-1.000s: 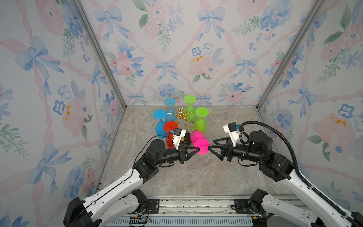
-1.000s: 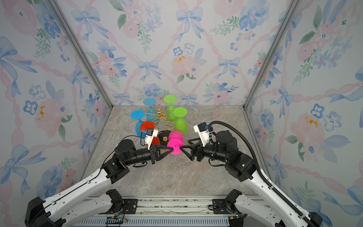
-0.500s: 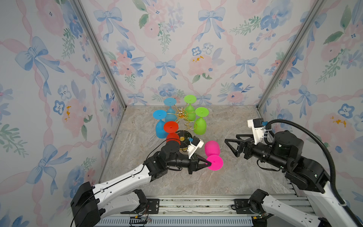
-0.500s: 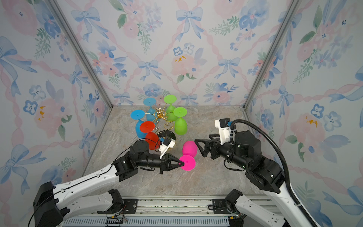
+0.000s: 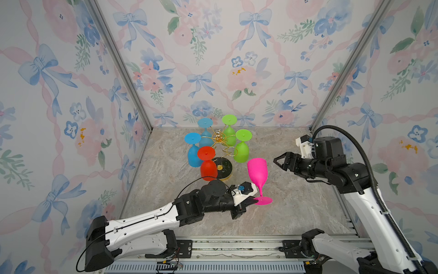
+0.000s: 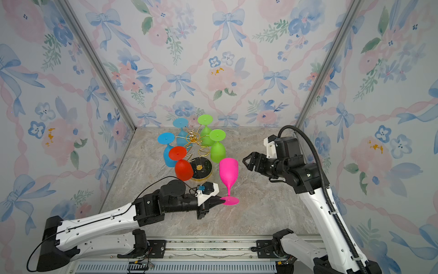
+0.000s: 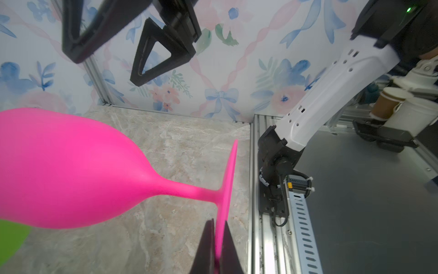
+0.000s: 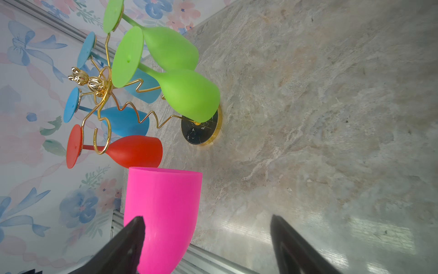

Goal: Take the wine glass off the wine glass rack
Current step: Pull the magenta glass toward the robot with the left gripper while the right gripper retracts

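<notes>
The pink wine glass (image 5: 257,170) (image 6: 228,172) is off the rack and is held about sideways in front of it. My left gripper (image 5: 254,201) (image 7: 219,224) is shut on the rim of its round foot. The foot is held clear of the table. My right gripper (image 5: 277,162) (image 8: 206,218) hangs open just right of the bowl, touching nothing. The wine glass rack (image 5: 219,138) (image 8: 94,83) is gold wire on a black round base (image 6: 201,167); one loop facing the pink glass (image 8: 163,208) is bare.
A red glass (image 5: 208,166), two blue glasses (image 5: 193,154) and two green glasses (image 5: 241,151) hang upside down on the rack at the back. Flowered walls close in three sides. An aluminium rail (image 5: 237,246) runs along the front edge.
My left gripper carried the pink glass from beside the rack toward the front and turned it from tilted upside down to about sideways. The right gripper pulled away to the right, still open.
</notes>
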You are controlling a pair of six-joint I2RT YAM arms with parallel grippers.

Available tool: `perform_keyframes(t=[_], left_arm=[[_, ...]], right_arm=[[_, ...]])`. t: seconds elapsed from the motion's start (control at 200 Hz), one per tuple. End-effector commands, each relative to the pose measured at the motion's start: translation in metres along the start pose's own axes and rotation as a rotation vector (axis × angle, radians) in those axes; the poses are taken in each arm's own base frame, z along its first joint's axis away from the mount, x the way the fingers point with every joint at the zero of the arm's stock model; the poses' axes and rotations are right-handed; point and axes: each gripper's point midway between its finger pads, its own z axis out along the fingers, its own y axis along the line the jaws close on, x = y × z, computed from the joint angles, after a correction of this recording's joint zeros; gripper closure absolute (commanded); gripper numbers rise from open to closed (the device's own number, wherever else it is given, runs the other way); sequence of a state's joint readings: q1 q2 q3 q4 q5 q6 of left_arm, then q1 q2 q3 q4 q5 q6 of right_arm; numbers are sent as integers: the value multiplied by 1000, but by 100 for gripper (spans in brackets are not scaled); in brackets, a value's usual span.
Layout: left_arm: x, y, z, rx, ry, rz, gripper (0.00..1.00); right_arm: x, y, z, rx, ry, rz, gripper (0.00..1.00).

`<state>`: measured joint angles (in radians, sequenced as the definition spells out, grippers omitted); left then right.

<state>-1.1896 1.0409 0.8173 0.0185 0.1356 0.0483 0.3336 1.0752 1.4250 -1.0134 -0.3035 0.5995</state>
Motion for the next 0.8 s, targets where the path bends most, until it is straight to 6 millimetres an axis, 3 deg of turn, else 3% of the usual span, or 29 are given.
perform_keyframes(t=[0.0, 0.18, 0.34, 0.54, 0.57, 0.795], left_arm=[[28, 20, 10, -186, 113, 236, 100], [63, 14, 29, -257, 256, 433, 100], [67, 17, 34, -358, 282, 537, 100], [68, 30, 29, -491, 295, 700, 100], [82, 30, 27, -493, 316, 734, 100], [95, 37, 29, -561, 356, 821, 100]], right_arm=[[13, 8, -5, -33, 97, 22, 15], [14, 2, -8, -4, 151, 52, 18], [8, 3, -12, -6, 174, 76, 21], [12, -3, 0, 22, 243, 55, 25], [11, -4, 2, 22, 247, 51, 25], [7, 1, 17, 10, 289, 8, 32]])
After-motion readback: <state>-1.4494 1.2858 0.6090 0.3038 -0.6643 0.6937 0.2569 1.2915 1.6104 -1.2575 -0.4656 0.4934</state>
